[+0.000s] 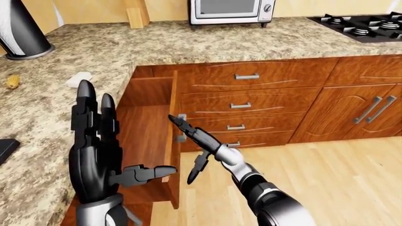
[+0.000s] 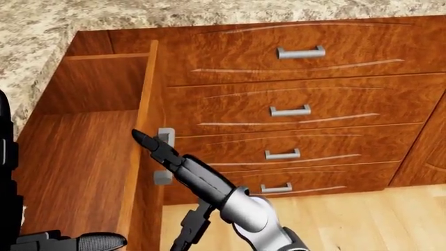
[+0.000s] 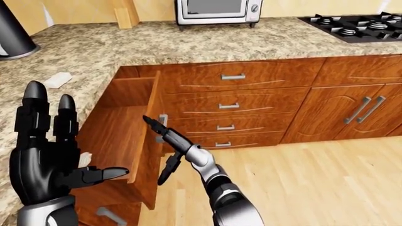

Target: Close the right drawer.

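The open wooden drawer (image 1: 144, 117) sticks out of the cabinet under the left counter. Its front panel (image 2: 148, 94) shows edge-on, with a grey handle (image 2: 165, 157) facing right. My right hand (image 1: 187, 148) is open. Its long fingers (image 2: 182, 167) stretch along the panel's outer face, with the tips at the handle and the thumb hanging below. My left hand (image 1: 116, 141) is open and raised upright over the counter edge, left of the drawer and holding nothing; its thumb points at the panel.
A stack of shut drawers (image 1: 246, 76) and cabinet doors (image 1: 371, 110) stand to the right. On the granite counter (image 1: 157, 47) are a microwave (image 1: 231, 10), a stove (image 1: 367, 26), a black vessel (image 1: 22, 33) and a white lump (image 1: 78, 79). Wood floor (image 1: 326, 179) lies below.
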Available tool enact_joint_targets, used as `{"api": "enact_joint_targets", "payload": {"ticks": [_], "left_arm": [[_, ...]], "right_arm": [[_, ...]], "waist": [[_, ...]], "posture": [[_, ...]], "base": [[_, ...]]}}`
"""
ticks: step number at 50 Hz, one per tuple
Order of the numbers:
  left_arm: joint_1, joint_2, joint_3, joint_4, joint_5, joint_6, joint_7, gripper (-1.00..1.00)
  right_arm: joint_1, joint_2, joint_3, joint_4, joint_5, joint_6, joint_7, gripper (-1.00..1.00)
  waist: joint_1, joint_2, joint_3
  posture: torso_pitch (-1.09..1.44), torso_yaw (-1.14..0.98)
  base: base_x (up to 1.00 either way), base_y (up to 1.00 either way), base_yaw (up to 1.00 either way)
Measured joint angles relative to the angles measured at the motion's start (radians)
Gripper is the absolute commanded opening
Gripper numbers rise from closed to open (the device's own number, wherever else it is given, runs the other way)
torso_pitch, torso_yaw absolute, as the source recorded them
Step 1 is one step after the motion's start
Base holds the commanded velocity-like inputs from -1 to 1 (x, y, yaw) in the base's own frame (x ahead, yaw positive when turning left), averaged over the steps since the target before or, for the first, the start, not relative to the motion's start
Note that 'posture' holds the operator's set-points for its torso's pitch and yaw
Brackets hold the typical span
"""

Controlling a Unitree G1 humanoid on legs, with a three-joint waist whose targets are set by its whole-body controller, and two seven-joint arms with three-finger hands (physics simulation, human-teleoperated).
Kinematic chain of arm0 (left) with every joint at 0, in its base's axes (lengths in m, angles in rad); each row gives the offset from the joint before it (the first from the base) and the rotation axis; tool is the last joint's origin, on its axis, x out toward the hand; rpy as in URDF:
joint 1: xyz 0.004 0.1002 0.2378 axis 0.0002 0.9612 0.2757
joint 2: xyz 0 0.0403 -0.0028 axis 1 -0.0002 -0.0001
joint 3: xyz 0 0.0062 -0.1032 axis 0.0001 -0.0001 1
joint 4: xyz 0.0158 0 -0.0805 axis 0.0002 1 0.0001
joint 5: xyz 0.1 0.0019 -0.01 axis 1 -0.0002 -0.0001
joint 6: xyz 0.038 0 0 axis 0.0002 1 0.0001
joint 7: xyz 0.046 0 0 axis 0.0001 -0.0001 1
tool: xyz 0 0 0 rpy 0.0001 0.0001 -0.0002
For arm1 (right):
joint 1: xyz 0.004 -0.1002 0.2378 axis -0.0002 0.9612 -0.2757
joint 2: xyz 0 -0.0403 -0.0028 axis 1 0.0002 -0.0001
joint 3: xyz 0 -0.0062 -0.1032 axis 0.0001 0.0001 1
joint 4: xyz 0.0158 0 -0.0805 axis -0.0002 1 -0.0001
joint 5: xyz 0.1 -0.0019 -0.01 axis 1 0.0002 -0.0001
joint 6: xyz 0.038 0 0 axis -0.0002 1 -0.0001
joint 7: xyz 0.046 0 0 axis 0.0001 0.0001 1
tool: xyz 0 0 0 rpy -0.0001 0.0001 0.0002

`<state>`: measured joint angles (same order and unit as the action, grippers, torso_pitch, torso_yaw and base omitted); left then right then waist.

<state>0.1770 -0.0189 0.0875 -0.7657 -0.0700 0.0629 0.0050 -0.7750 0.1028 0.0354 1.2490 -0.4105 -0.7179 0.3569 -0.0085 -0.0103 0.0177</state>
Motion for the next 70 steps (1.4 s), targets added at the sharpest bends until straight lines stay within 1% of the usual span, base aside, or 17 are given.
{"api": "enact_joint_targets", "payload": {"ticks": [17, 33, 39, 44, 47, 51, 54, 57, 59, 61, 63, 66, 70], "left_arm": [[-0.007, 0.001, 0.008, 0.005, -0.006, 0.001, 0.001, 1.00], [-0.010, 0.001, 0.014, 0.001, -0.011, 0.010, 0.001, 1.00], [-0.010, 0.001, 0.012, 0.001, -0.010, 0.011, 0.000, 1.00], [-0.005, 0.000, 0.006, 0.004, -0.007, 0.006, -0.001, 1.00], [-0.001, -0.001, 0.002, 0.012, -0.003, -0.002, -0.001, 1.00], [0.001, 0.000, 0.002, 0.019, -0.001, -0.007, 0.000, 1.00], [0.002, 0.000, -0.001, 0.020, 0.000, -0.011, 0.000, 1.00], [0.001, 0.001, 0.001, 0.021, 0.001, -0.011, 0.000, 1.00], [0.000, 0.001, 0.001, 0.021, 0.001, -0.011, 0.001, 1.00], [0.001, 0.001, -0.001, 0.020, 0.002, -0.013, 0.000, 1.00], [0.000, 0.001, 0.002, 0.021, 0.002, -0.014, 0.001, 1.00], [0.001, 0.001, -0.002, 0.024, 0.004, -0.016, 0.001, 1.00], [-0.002, 0.002, 0.000, 0.025, 0.004, -0.014, 0.001, 1.00]], "right_arm": [[-0.042, 0.035, 0.002, 0.035, -0.018, 0.020, 0.023, 1.00], [-0.063, 0.050, -0.002, 0.048, -0.014, 0.037, 0.061, 1.00], [-0.059, 0.031, 0.004, 0.032, -0.009, 0.033, 0.084, 1.00], [-0.058, -0.023, 0.001, -0.034, 0.019, 0.046, 0.122, 1.00], [-0.040, -0.079, -0.019, -0.125, 0.064, 0.077, 0.135, 1.00], [0.007, -0.152, -0.048, -0.319, 0.144, 0.158, 0.135, 1.00], [0.082, -0.198, -0.072, -0.566, 0.196, 0.262, 0.110, 1.00], [0.162, -0.232, -0.098, -0.816, 0.235, 0.357, 0.059, 1.00], [0.223, -0.245, -0.113, -0.972, 0.256, 0.411, 0.024, 1.00], [0.322, -0.251, -0.127, -1.155, 0.274, 0.468, -0.005, 1.00], [0.406, -0.253, -0.138, -1.273, 0.287, 0.499, -0.024, 1.00], [0.522, -0.246, -0.169, -1.381, 0.317, 0.533, -0.055, 1.00], [0.673, -0.219, -0.210, -1.486, 0.338, 0.537, -0.119, 1.00]], "waist": [[-0.002, 0.003, 0.002], [0.001, 0.003, 0.004], [0.007, 0.003, 0.007], [0.019, 0.000, 0.013], [0.025, -0.005, 0.013], [0.026, -0.011, 0.013], [0.029, -0.015, 0.013], [0.031, -0.018, 0.011], [0.031, -0.020, 0.008], [0.034, -0.022, 0.005], [0.031, -0.023, 0.005], [0.028, -0.022, 0.005], [0.025, -0.017, 0.009]], "posture": [[0.00, 0.00], [0.00, 0.00], [0.00, 0.00], [0.00, 0.00], [0.00, 0.00], [0.00, 0.00], [0.00, 0.00], [0.00, 0.00], [0.00, 0.00], [0.00, 0.00], [0.00, 0.00], [0.00, 0.00], [0.00, 0.00]], "base": [[0.00, 0.00, 0.00], [0.00, 0.00, 0.00], [0.00, 0.00, 0.00], [0.00, 0.00, 0.00], [0.00, 0.00, 0.00], [0.00, 0.00, 0.00], [0.00, 0.00, 0.00], [0.00, 0.00, 0.00], [0.00, 0.00, 0.00], [0.00, 0.00, 0.00], [0.00, 0.00, 0.00], [0.00, 0.00, 0.00], [0.00, 0.00, 0.00]]}}
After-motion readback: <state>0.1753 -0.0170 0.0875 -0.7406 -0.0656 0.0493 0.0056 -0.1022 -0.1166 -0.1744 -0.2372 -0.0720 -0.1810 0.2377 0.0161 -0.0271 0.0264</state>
